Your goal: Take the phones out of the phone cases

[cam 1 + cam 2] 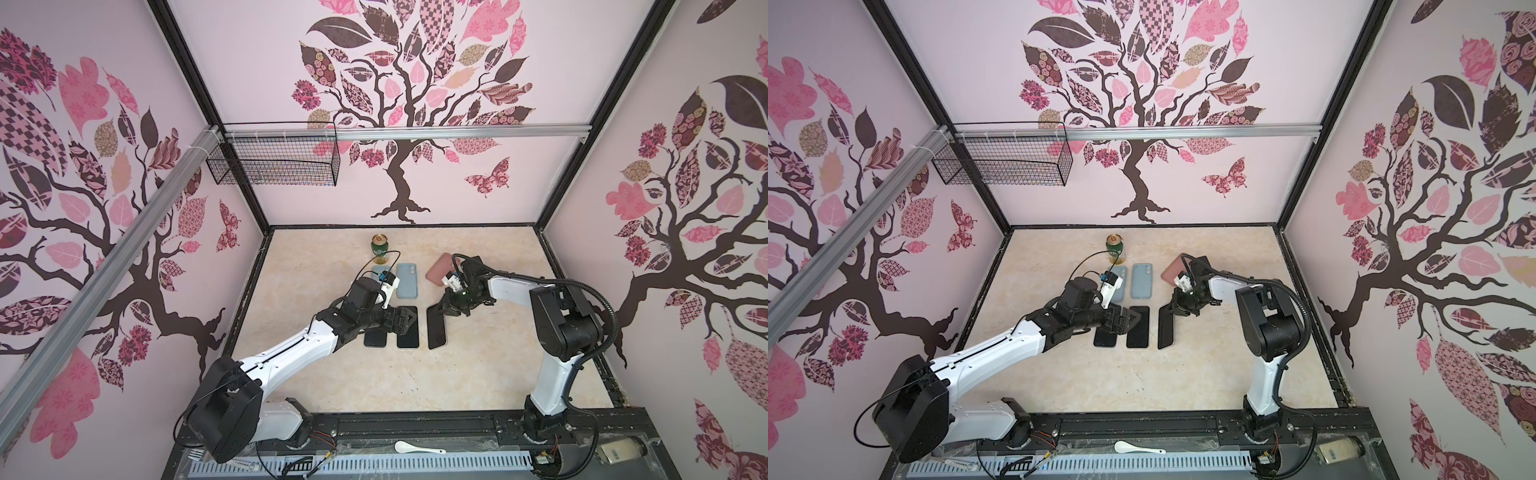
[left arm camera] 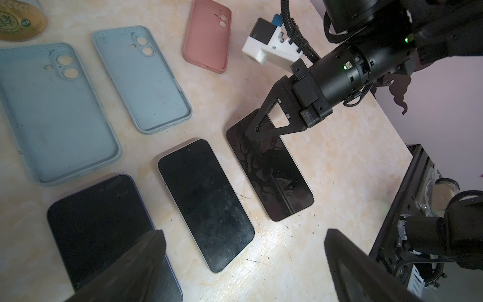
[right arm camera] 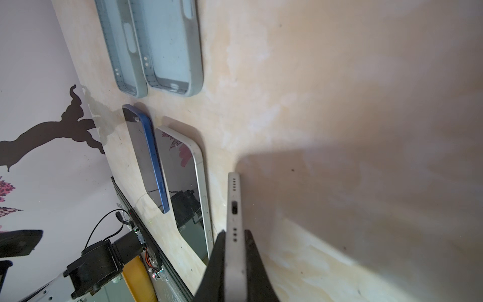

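Note:
Three bare, dark-screened phones lie in a row on the table. My right gripper (image 1: pixel 440 307) (image 3: pixel 234 232) is shut on the far end of the rightmost phone (image 1: pixel 437 332) (image 2: pixel 271 170), its fingers clamping screen and back beside the charging port. Just behind it lies a pink phone case (image 1: pixel 441 269) (image 2: pixel 207 34), empty, inside up. My left gripper (image 2: pixel 244 232) (image 1: pixel 405 322) hovers open over the middle phone (image 2: pixel 206 204) and the left phone (image 2: pixel 99 222), holding nothing. I cannot tell whether the held phone rests flat.
Two empty light-blue cases (image 2: pixel 142 78) (image 2: pixel 52 112) lie behind the left phones. A green can (image 1: pixel 379 249) stands further back. A wire basket (image 1: pixel 274 162) hangs on the back wall. A white spoon (image 1: pixel 417 448) and a jar (image 1: pixel 621 449) lie on the front rail.

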Controlling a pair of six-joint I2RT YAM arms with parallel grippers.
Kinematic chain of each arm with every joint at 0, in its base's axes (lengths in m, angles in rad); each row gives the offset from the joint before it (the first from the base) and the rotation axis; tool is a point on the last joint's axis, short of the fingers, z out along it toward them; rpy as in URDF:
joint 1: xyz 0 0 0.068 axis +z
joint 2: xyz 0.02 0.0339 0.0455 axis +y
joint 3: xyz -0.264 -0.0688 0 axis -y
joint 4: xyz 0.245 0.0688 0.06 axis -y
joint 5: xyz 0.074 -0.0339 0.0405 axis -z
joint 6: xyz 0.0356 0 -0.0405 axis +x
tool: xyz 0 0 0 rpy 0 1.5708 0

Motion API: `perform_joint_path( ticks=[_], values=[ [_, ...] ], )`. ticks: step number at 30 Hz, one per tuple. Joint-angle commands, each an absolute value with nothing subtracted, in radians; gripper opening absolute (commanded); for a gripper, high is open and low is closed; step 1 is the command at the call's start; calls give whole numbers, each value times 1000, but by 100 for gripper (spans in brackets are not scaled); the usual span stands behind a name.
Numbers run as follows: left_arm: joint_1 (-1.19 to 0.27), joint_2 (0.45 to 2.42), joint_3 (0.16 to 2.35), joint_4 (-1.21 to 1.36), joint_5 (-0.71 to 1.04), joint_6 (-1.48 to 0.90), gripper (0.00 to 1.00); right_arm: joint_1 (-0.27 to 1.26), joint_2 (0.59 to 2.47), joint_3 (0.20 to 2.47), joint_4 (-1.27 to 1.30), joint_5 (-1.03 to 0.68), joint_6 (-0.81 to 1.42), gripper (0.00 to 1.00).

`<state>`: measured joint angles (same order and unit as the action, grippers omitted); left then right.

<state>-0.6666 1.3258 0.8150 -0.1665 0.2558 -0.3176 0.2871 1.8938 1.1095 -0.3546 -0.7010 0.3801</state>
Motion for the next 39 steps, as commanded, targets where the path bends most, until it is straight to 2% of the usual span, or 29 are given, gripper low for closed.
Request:
perform_joint_path(
  ticks=[1,15,25,28,30,33,36,39],
  values=[
    [-670,1336,803,-153,267,-322,98,276,1922,1109,-362,-719,373,10],
    [-671,1337,798,-153,268,-324,98,255,1929,1105,-366,-687,364,27],
    [-671,1341,798,-153,263,-324,98,245,1868,1074,-401,-534,354,27],
    [-670,1322,789,-160,216,-344,98,248,1806,1036,-382,-463,359,38],
    [-668,1284,761,-150,148,-387,98,259,1759,1012,-377,-403,365,48],
    [-645,1210,704,-114,80,-459,98,317,1696,987,-387,-289,369,57],
    [-587,1142,659,-121,69,-577,98,414,1662,980,-403,-165,381,67],
    [-542,1069,605,-101,133,-593,98,505,1657,981,-410,-78,395,76]
  ],
)
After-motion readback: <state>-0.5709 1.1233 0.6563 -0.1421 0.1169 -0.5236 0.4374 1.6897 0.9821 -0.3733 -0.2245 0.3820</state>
